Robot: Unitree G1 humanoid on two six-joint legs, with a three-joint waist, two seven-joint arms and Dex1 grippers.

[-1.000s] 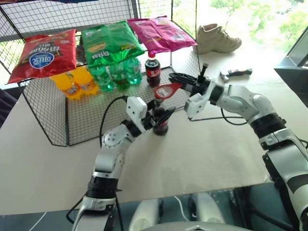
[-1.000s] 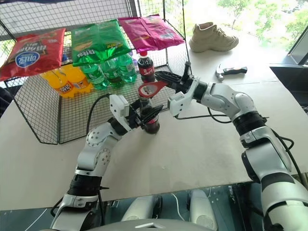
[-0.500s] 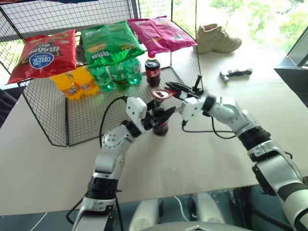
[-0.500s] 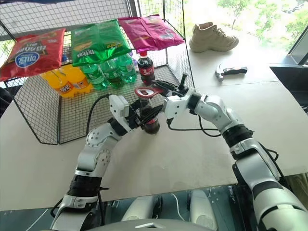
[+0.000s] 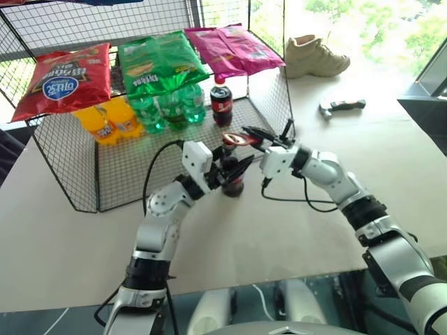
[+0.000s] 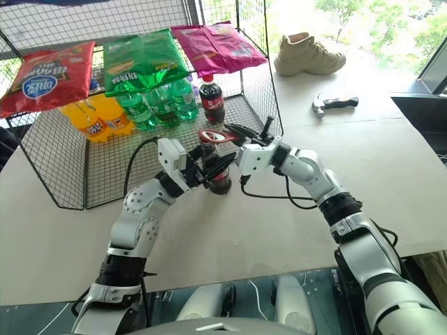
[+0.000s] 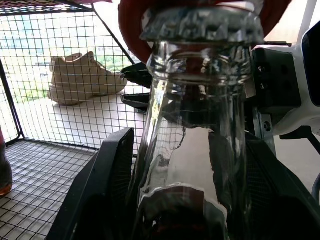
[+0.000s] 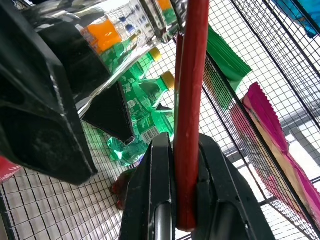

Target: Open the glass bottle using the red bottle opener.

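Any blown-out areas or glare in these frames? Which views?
Left eye view: the window strip behind the beige shoe is blown out to white. Left wrist view: backlit through the wire rack, the glass bottle neck carries bright reflections. Right wrist view: sky behind the mesh washes out, the red bottle opener stays readable.

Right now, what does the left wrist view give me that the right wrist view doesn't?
Left wrist alone: the red bottle opener ring around the cap, a beige shoe beyond the mesh.
Right wrist alone: right tool shut on the opener's handle; green bottles.
Both: the glass bottle neck and cap close up, opener, wire rack.
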